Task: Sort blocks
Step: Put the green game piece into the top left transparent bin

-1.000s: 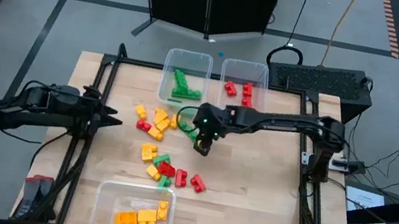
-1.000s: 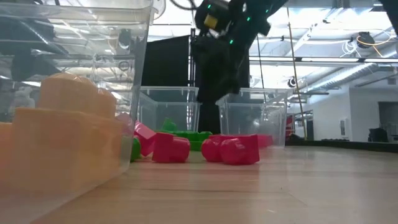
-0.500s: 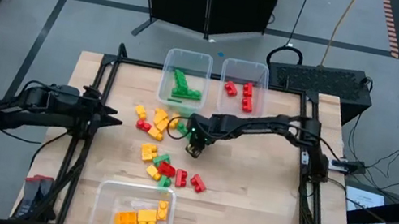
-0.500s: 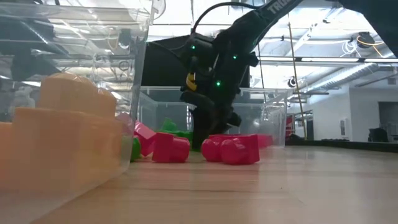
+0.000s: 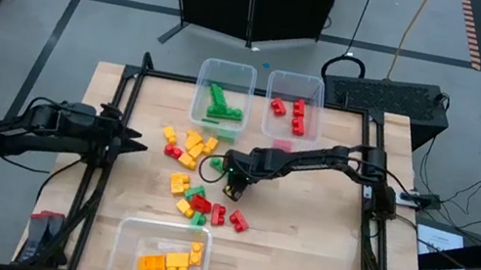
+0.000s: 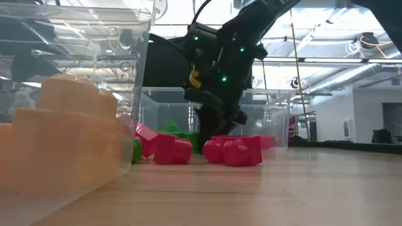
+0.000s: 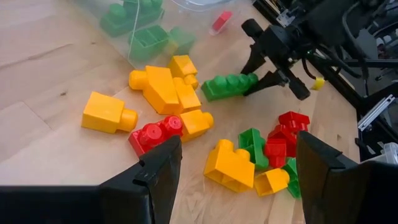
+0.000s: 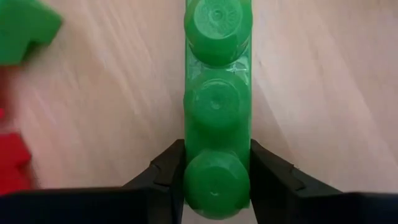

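The right claw (image 5: 229, 189) is lowered to the wooden surface (image 5: 312, 237) near the middle of the loose blocks (image 5: 199, 172), and its fingers (image 8: 166, 171) are pressed against both sides of a long green block (image 8: 217, 106), which is pinched at one end while the rest of it stretches out ahead along the wood. In the left wrist view the same green block (image 7: 229, 86) is seen lying flat on the surface with the right claw (image 7: 268, 67) closed around its far end, just beside a cluster of yellow-orange bricks (image 7: 163, 87). Red, green and yellow-orange bricks are scattered over the centre of the surface; a red pair (image 6: 235, 150) is seen in front of the claw in the low view. At the far edge, one clear tub (image 5: 200, 98) is seen to hold green bricks and a neighbouring tub (image 5: 316, 99) red ones; a third tub (image 5: 122, 253) at the near edge holds yellow-orange ones. The left claw (image 5: 133, 145) is held at the left side of the surface, well apart from the pile, with its fingers (image 7: 158, 174) spread and nothing between them.
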